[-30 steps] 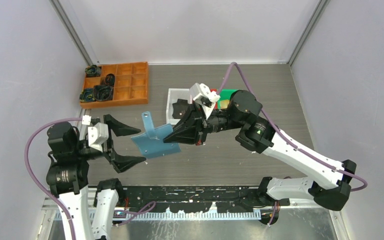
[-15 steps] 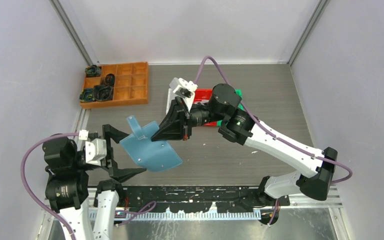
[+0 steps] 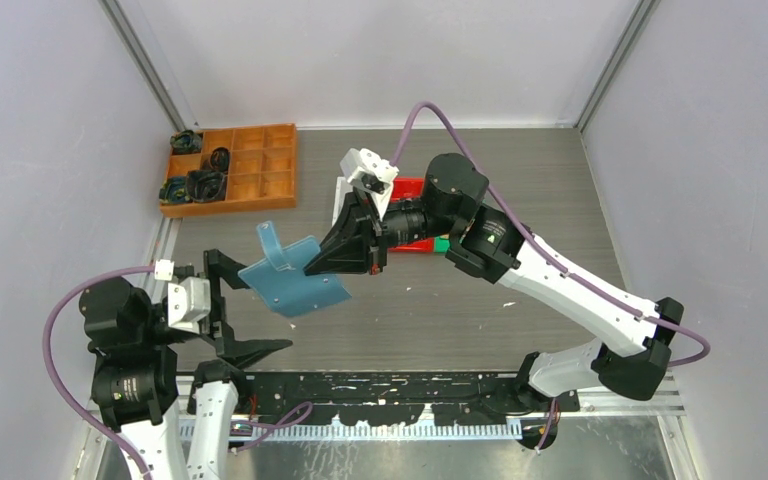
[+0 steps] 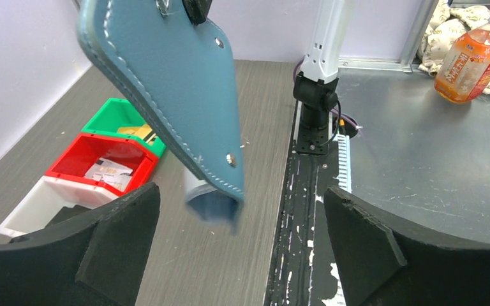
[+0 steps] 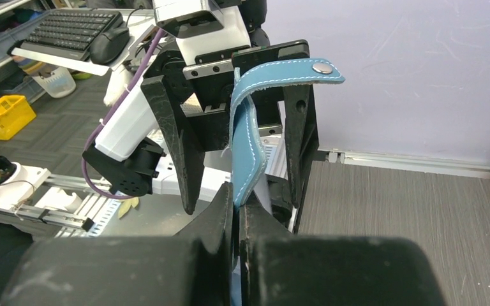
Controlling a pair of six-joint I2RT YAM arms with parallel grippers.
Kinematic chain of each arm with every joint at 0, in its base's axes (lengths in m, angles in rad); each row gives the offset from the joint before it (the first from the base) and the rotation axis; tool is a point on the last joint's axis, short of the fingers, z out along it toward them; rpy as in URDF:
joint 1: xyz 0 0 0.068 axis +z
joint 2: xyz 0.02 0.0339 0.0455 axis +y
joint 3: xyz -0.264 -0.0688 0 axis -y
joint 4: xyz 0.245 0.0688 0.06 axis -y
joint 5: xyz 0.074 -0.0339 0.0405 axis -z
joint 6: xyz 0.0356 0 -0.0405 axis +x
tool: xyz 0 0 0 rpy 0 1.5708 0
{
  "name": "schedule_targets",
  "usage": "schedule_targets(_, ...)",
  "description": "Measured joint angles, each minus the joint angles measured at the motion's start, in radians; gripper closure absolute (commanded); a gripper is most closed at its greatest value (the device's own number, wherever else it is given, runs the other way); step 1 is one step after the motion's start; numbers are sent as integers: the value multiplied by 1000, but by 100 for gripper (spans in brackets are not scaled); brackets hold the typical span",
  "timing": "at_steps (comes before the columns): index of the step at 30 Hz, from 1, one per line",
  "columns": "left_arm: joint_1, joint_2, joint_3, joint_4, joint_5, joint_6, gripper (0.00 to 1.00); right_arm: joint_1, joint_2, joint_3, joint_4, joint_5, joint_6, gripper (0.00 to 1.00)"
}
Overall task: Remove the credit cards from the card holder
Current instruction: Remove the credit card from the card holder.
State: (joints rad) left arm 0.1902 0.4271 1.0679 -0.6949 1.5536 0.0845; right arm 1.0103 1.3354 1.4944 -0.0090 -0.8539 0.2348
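Note:
My right gripper [image 3: 323, 267] is shut on one edge of the teal-blue card holder [image 3: 292, 283] and holds it in the air left of the table's middle, its snap strap [image 5: 287, 69] curling upward. In the right wrist view the holder is pinched between my fingers [image 5: 220, 217]. My left gripper [image 3: 265, 312] stands wide open just beside and below the holder without touching it. In the left wrist view the holder [image 4: 166, 89] hangs between the fingers [image 4: 108, 242]. A pale blurred edge [image 4: 198, 187] shows at its lower end. No credit cards are clearly visible.
Red [image 3: 412, 215], white [image 3: 343, 205] and green [image 3: 443, 243] bins sit behind the right gripper, the red one holding papers [image 4: 110, 172]. An orange compartment tray [image 3: 232, 168] with dark parts stands at the back left. A drink bottle [image 4: 472, 56] lies off the table.
The right arm swung the card holder left toward the left gripper, then drew it slightly back. The left arm pulled toward the near edge with its gripper open throughout.

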Motion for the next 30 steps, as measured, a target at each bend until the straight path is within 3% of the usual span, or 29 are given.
schedule_targets(5, 1, -3, -2, 4, 0, 13, 12, 0, 5, 7, 1, -3, 24, 99)
schedule_targets(10, 3, -13, -13, 6, -40, 74, 23, 12, 36, 5, 114, -4, 108, 99)
schedule_targets(11, 4, -13, -13, 6, -47, 80, 32, 17, 43, 5, 130, -3, 118, 99)
schedule_targets(14, 6, -14, -17, 9, -55, 111, 72, 35, 60, 5, 160, -5, 138, 99)
schedule_targets(17, 6, -30, -32, 14, -74, 180, 94, 44, 66, 5, 163, -4, 143, 98)
schedule_targets(18, 7, -38, -37, 15, -82, 204, 97, 45, 66, 4, 161, -5, 143, 87)
schedule_targets(19, 7, -47, -40, 19, -89, 240, 99, 46, 65, 2, 160, -5, 143, 70)
schedule_targets(23, 7, -82, -63, 23, -114, 419, 100, 48, 53, -17, 149, 1, 142, 26)
schedule_targets(24, 7, -92, -76, 23, -124, 486, 100, 48, 45, -26, 145, 1, 147, 19)
schedule_targets(27, 7, -121, -114, -10, -147, 774, 100, 48, -11, -84, 130, 13, 134, 12)
schedule_targets(30, 7, -135, -165, -66, -177, 1181, 100, 48, -105, -164, 85, 65, 107, 5)
